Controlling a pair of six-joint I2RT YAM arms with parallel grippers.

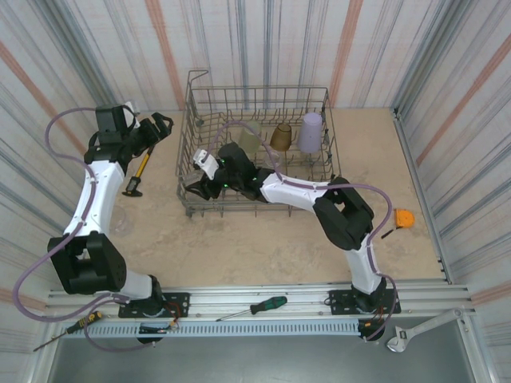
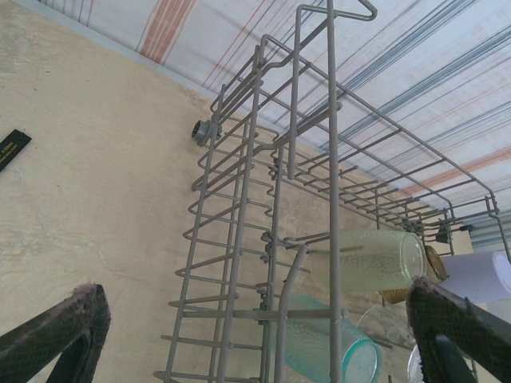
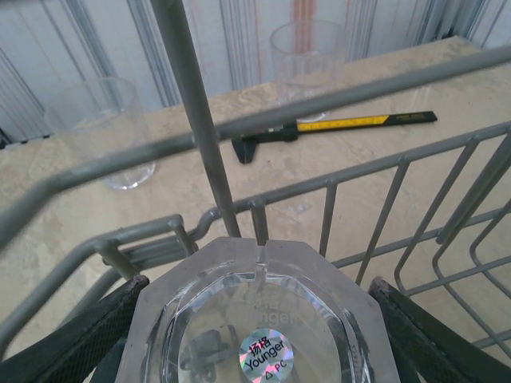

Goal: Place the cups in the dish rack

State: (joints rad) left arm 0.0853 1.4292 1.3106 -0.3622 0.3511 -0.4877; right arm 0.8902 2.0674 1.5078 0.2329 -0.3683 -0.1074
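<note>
Grey wire dish rack (image 1: 259,100) already holds the yellow-green tumbler (image 1: 249,141), amber tumbler (image 1: 281,136), lavender tumbler (image 1: 310,132) and teal tumbler (image 2: 323,347); right gripper (image 3: 259,351), clamped on a clear faceted tumbler (image 3: 263,295), sits inside its near-left corner. Left gripper (image 1: 162,125) hangs wide open, empty. Two clear tumblers (image 3: 104,136) wait outside on the beige table (image 1: 263,247).

Overhead view looks down from behind; both wrist views sit close to the shared grey wire dish rack (image 1: 263,100).

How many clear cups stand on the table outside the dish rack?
2: one clear cup at left, another farther back near the yellow caliper. Others may be hidden.
</note>
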